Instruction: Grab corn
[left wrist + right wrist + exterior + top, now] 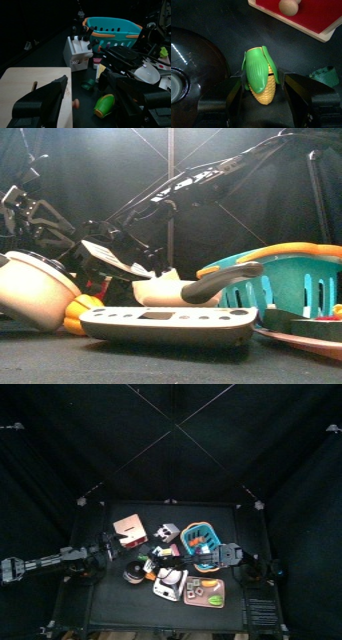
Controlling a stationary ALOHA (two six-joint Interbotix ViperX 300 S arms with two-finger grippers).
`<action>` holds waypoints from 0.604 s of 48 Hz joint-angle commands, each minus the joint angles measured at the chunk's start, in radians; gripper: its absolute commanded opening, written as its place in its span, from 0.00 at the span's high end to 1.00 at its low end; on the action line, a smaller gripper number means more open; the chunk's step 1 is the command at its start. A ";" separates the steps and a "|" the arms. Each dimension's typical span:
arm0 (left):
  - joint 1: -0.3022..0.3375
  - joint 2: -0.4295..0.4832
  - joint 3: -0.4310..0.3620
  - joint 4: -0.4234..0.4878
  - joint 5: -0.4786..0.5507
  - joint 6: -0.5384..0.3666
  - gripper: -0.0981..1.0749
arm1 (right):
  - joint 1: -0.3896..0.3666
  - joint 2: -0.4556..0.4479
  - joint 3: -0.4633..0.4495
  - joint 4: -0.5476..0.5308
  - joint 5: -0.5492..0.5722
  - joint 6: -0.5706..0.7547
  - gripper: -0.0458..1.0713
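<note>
The corn point(260, 76) lies on the black table with its green husk over a yellow cob. My right gripper point(264, 79) is open and low over it, one jaw on each side of the cob, with a narrow gap to each. In the left wrist view the corn point(105, 105) shows beneath the right arm's black gripper. My left gripper point(87, 89) stands open with nothing in it, back at the left of the table beside a pale board point(23, 92).
A dark pot lid point(191, 57) lies close to the corn on one side, a red board point(308, 17) with a wooden knob and a green piece point(326, 76) on the others. A teal basket point(113, 27) and a white knife block point(79, 50) stand further off.
</note>
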 commanded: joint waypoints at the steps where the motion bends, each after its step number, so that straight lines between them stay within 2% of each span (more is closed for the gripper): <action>1: 0.002 0.005 -0.015 0.002 -0.005 0.002 0.08 | 0.002 -0.020 -0.015 0.000 0.000 -0.002 0.22; 12: 0.002 0.005 -0.014 0.002 -0.005 0.002 0.08 | 0.003 -0.020 -0.015 0.002 0.002 -0.002 0.31; 29: 0.002 0.003 -0.014 0.002 -0.005 0.000 0.08 | 0.003 -0.064 -0.015 -0.006 0.026 -0.002 0.31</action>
